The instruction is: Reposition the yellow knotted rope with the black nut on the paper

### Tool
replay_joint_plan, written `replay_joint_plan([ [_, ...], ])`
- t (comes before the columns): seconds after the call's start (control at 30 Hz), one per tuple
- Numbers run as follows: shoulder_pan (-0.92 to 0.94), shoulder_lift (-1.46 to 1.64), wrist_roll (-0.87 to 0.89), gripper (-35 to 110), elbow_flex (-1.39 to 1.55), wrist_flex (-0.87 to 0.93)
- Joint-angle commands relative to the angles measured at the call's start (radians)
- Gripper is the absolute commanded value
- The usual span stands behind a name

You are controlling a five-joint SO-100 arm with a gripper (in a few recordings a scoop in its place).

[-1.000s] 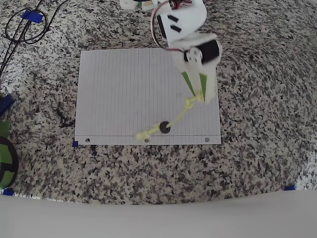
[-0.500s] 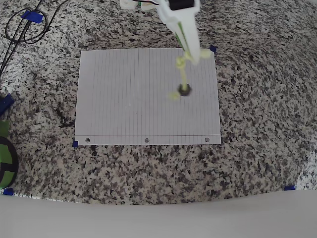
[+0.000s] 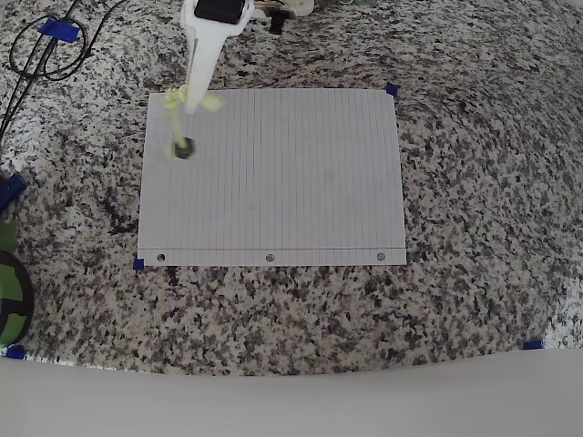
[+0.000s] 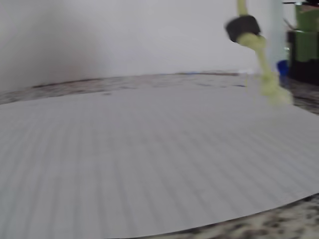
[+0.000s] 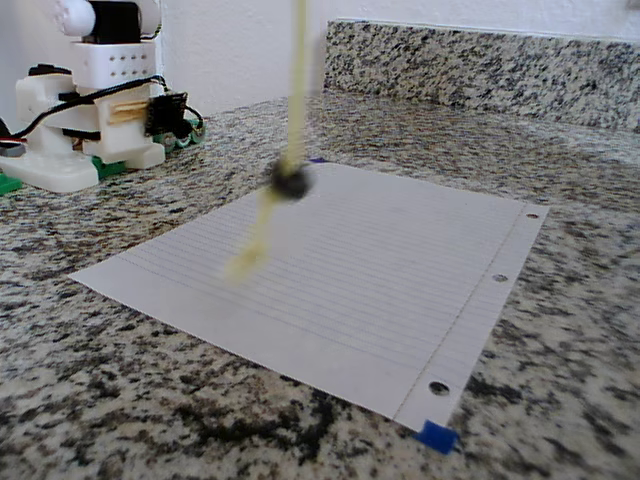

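The thin, limp yellow knotted rope [image 5: 290, 110] with its black nut [image 3: 183, 148] hangs blurred from the white hand [image 3: 191, 102], apparently gripped near its top knot, over the white lined paper's [image 3: 273, 173] far-left corner in the overhead view; expect the weighted cord to swing.

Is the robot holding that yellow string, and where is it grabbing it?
Yes, the yellow knotted rope hangs from the tool, held near its top end, with the black nut dangling above the paper.

It looks like a home kitchen. A speckled granite countertop [image 3: 474, 228] meets a matching backsplash [image 5: 480, 65] under a white wall [image 5: 240, 50].
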Motion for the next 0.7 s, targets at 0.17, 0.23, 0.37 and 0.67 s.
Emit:
replay_joint_plan([
  [0.17,0.138,-0.061,0.388,0,0.012,-0.129],
  [0.23,0.133,-0.055,0.411,0,0.021,-0.121],
  [0.37,0.054,0.048,0.457,0,0.156,-0.089],
  [0.67,-0.152,0.268,0.463,0,0.33,0.114],
])
